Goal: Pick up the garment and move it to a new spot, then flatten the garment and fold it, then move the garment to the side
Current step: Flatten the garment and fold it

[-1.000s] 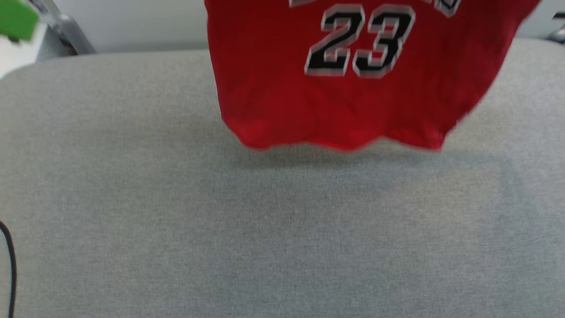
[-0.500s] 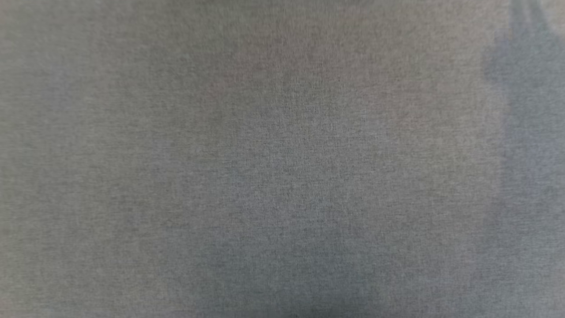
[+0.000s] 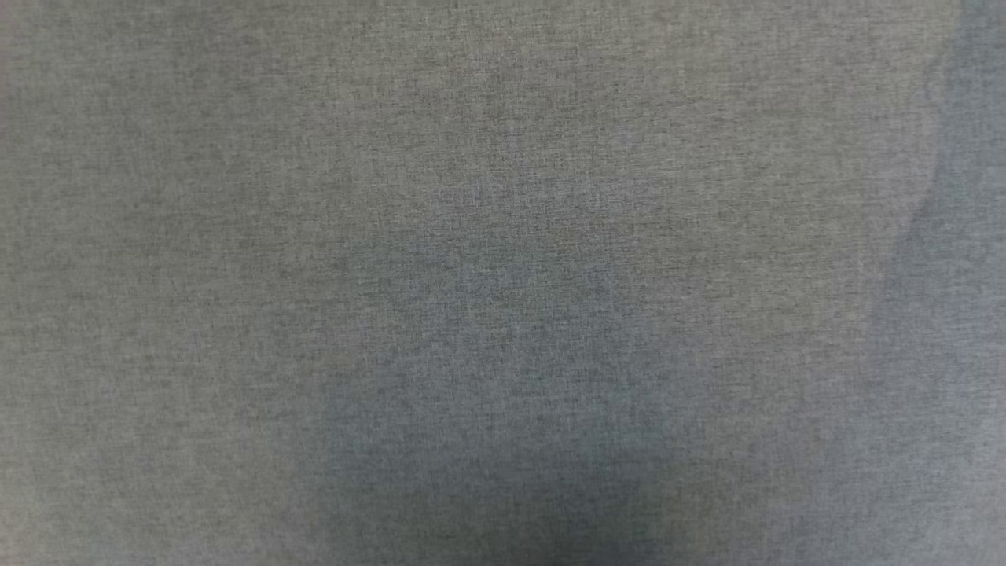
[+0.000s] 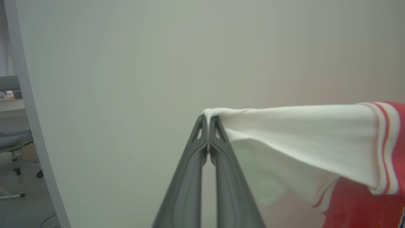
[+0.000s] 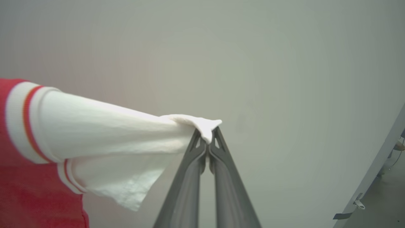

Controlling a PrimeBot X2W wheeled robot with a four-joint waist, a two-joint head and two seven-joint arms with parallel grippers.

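The garment is a red jersey with white short sleeves and red-white striped trim. In the left wrist view my left gripper is shut on the tip of one white sleeve, which stretches taut to the right toward the red body. In the right wrist view my right gripper is shut on the tip of the other white sleeve, which stretches left to the red body. Both grippers hold the garment up in the air in front of a pale wall.
The head view looks straight down on the grey fabric table top, with soft shadows on it. A pale wall stands behind both grippers. A grey post and an office chair's base are at the left; a grey frame edge is at the right.
The head view has tilted down: a second ago it showed the hanging red garment with the number 23 above the table's far edge, now just grey table top.
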